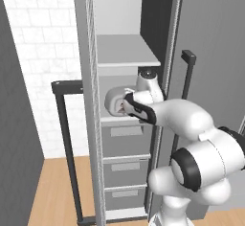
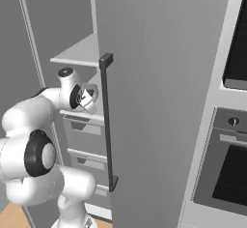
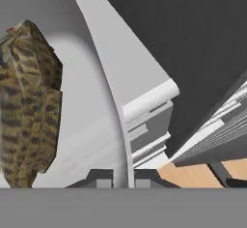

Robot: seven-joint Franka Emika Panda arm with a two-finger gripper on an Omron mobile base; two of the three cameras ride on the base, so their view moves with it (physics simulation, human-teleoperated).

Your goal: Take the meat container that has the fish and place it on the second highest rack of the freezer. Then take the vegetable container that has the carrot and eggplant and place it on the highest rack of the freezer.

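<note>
My gripper (image 3: 123,181) is shut on the thin white rim of the meat container (image 3: 103,77). The mottled brown fish (image 3: 29,106) lies inside it, left of the rim. My hand (image 1: 128,106) reaches into the open freezer (image 1: 88,100) and holds the container (image 1: 111,100) just over the second highest rack (image 1: 115,120). That rack's pale front edge (image 3: 149,99) shows beside the tub. Whether the tub rests on it I cannot tell. The highest rack (image 1: 127,52) is bare above my hand. The vegetable container with the carrot and eggplant is out of view.
Stacked grey drawers (image 1: 125,141) sit under the rack. The freezer door stands open on the left; the closed door on the right has its long dark bar handle (image 2: 107,121) close to my wrist (image 2: 72,94). A built-in oven (image 2: 231,164) lies further right. Another dark handle (image 1: 67,148) stands left.
</note>
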